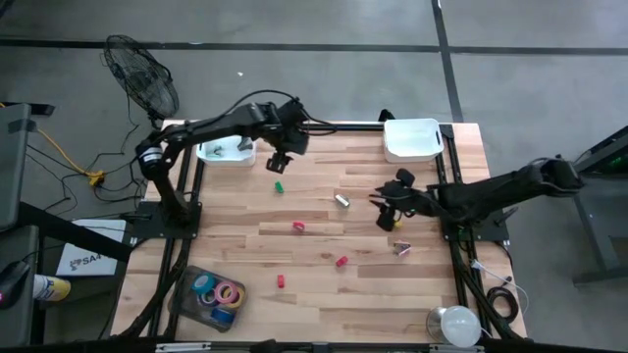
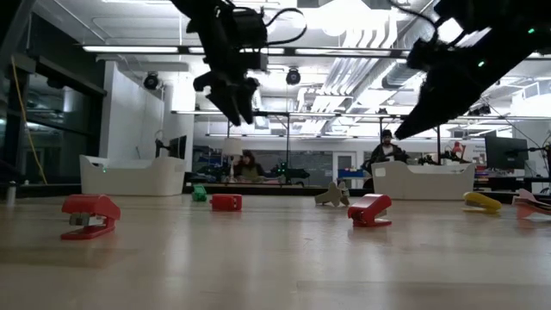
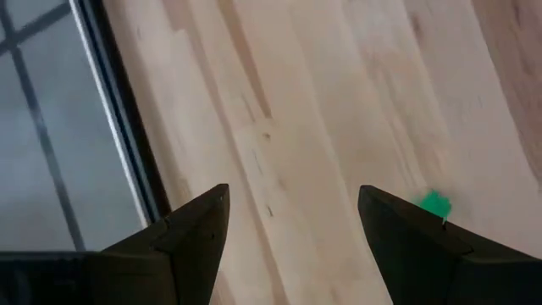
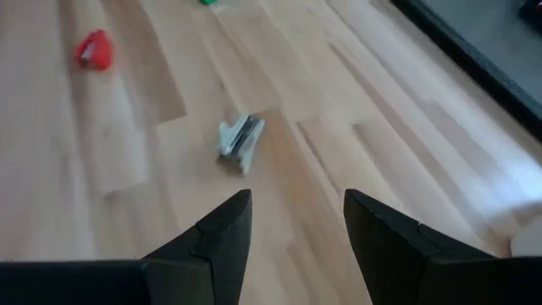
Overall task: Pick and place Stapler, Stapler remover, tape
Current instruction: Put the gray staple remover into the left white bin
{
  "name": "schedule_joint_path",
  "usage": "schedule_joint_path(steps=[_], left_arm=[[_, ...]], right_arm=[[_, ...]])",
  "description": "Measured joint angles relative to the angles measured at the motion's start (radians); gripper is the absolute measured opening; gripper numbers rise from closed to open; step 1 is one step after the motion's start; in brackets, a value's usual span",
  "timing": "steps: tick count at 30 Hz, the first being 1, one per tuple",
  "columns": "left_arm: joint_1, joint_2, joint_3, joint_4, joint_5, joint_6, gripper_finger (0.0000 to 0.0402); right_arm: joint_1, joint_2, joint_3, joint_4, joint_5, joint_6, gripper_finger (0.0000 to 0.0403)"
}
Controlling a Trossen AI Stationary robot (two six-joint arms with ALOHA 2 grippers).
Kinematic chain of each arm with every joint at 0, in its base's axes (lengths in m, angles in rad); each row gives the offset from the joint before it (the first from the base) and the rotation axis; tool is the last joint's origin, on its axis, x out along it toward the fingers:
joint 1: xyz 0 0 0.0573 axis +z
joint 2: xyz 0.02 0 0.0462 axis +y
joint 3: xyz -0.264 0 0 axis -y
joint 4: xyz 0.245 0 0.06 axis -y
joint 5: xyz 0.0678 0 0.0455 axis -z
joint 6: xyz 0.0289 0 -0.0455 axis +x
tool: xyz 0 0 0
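Observation:
My left gripper [image 1: 279, 163] hangs open above the table's far side, just beyond a small green stapler [image 1: 279, 186] that also shows past its fingers [image 3: 435, 203]. My right gripper [image 1: 386, 218] is open over the table's middle-right. A pale stapler remover [image 4: 240, 138] lies flat on the wood ahead of it [image 1: 342, 200]. Three red staplers [image 1: 298, 226] [image 1: 341, 262] [image 1: 280, 280] rest on the table. The tape rolls [image 1: 218, 292] lie in a clear tray at the near left corner.
A white bin [image 1: 226, 152] stands at the far left beside my left gripper, and another white bin [image 1: 412, 137] at the far right. A pink and white piece [image 1: 402, 249] lies near my right gripper. A white round object [image 1: 451, 324] sits at the near right corner.

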Motion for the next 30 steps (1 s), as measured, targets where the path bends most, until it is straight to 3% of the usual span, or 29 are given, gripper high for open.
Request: schedule_joint_path(steps=[6, 14, 30], left_arm=[[-0.001, -0.046, -0.001, -0.055, -0.088, -0.05, 0.0257], [-0.001, -0.068, -0.002, -0.13, -0.118, -0.089, 0.0257], [-0.001, -0.067, -0.002, -0.138, -0.148, -0.089, 0.0257]], right_arm=[[-0.009, 0.221, 0.0, 0.253, 0.082, -0.063, 0.0182], [0.034, 0.473, 0.0, 0.462, 0.153, 0.063, 0.0182], [0.149, 0.71, -0.002, 0.714, 0.271, 0.236, 0.0181]])
